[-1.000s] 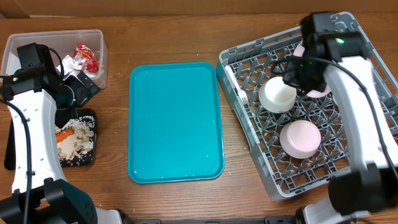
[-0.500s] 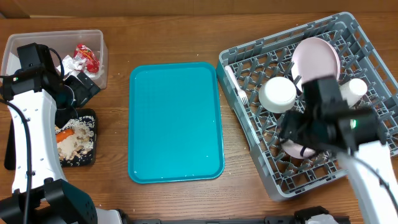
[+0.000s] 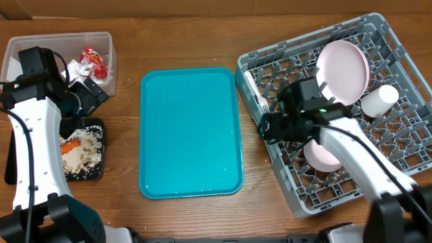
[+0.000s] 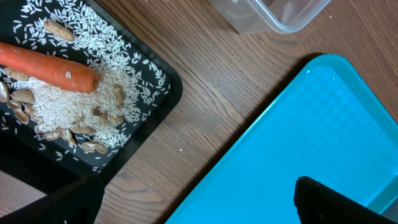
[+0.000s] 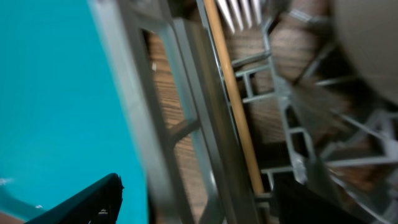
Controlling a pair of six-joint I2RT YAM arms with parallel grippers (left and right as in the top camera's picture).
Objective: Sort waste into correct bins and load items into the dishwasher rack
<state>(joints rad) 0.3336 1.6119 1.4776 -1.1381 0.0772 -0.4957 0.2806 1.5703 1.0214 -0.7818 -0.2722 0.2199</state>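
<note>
Right gripper (image 5: 199,200), spread empty, straddles the grey gridded plastic rack (image 5: 134,81) at its nine-o'clock wall; left gripper (image 4: 196,202), spread, hangs over the wood-grain table (image 4: 211,106) off the black rectangular tray (image 4: 169,87) at three o'clock.

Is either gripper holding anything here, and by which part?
Nothing is held: the left gripper is open by the teal tray, the right gripper open over the dishwasher rack.

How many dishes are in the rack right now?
4 visible in the rack: a plate standing near the far edge, a cup beside it, a white round dish by the fork, and a bowl mid-rack, partly under the right arm. More may be hidden beneath that arm.
</note>
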